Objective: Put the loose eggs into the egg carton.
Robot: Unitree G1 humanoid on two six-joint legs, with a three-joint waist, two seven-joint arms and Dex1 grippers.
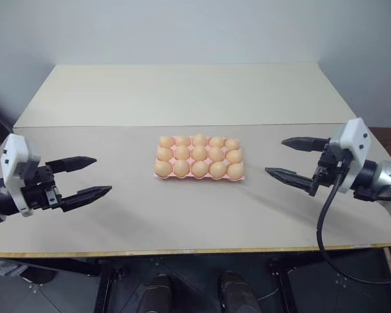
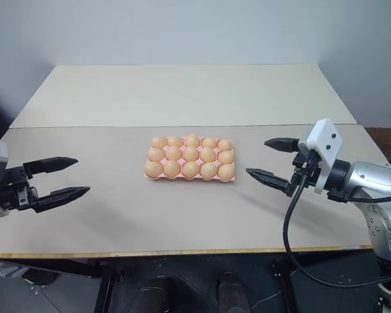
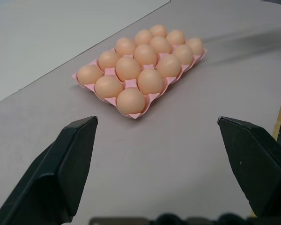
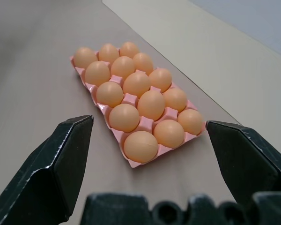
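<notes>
Both pincers stand wide and hold nothing; the left gripper (image 1: 85,176) hangs over the table (image 1: 182,215) well to the left of the egg carton (image 1: 242,177), its two black fingers pointing toward the middle, and the right gripper (image 1: 292,158) hangs well to the right of it, pointing back the other way; neither touches the carton or an egg.

The pale pink carton lies flat near the middle of the near table panel, long side toward the robot, between the two grippers; the eggs (image 1: 199,154) sit in it in three rows of five, one in each cup; in the right wrist view every cup (image 4: 145,123) of the carton carries a light orange-tan egg, and the left wrist view agrees, with pink showing just at the rim and between the eggs.

No loose egg lies on the table around the carton, as far as the head views reach; the tan surface beside and behind it is bare.

Judging from this, the task looks finished: fifteen cups, fifteen eggs seated upright, nothing left to gather; the grippers' stance, apart and empty, suits a rest after the last placing.
</notes>
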